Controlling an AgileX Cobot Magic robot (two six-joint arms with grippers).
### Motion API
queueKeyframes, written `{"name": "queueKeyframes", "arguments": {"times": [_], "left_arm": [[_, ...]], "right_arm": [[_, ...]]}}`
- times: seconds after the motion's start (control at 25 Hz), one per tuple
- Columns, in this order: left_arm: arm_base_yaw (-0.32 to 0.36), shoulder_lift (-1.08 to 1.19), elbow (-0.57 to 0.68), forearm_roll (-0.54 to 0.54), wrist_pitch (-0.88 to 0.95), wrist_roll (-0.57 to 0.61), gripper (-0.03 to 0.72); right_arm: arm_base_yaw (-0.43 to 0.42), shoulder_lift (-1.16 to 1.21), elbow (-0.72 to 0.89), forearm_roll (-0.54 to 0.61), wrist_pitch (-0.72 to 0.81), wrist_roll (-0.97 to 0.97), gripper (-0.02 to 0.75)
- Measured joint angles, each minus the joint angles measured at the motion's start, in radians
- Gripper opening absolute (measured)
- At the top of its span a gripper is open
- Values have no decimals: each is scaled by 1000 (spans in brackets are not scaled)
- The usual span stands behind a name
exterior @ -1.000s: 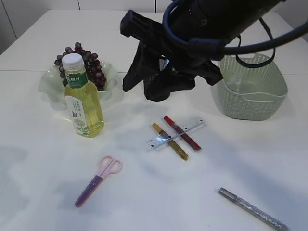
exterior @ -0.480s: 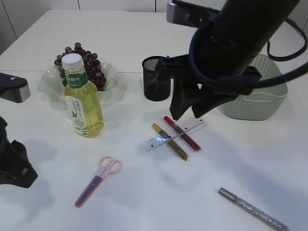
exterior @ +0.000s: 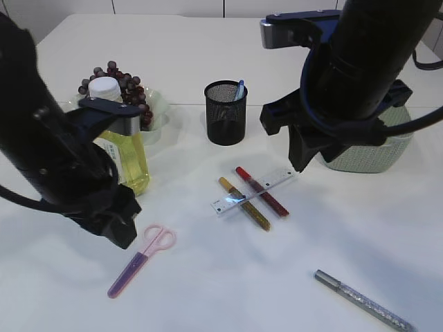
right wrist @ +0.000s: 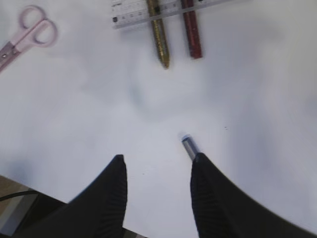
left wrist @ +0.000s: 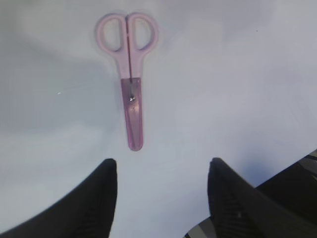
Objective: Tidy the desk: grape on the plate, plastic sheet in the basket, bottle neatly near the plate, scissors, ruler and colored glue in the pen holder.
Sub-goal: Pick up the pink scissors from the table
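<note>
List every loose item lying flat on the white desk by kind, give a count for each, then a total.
Glitter glue sticks: 3 – gold, red, silver
Clear plastic ruler: 1
Pink and purple scissors: 1
Total: 5

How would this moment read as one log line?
left gripper: open, above pink scissors | right gripper: open, empty | clear ruler: on table

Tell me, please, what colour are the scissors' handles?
Pale pink, with a purple blade cover; the scissors show best in the left wrist view.
</note>
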Motion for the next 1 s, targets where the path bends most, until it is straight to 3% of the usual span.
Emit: {"name": "queueKeyframes", "arguments": {"times": [0.36, 0.72, 1.0], "left_arm": [[-48, 191, -38, -14, -57, -51, 430], [-48, 239, -40, 10, -161, -63, 432], [-48, 277, -40, 79, -182, -103, 432]], "right_arm": [[-4, 0, 19, -98, 1, 14, 345], [-106, 0, 205, -92, -23, 16, 345], [-112, -22, 230, -84, -52, 16, 345]]}}
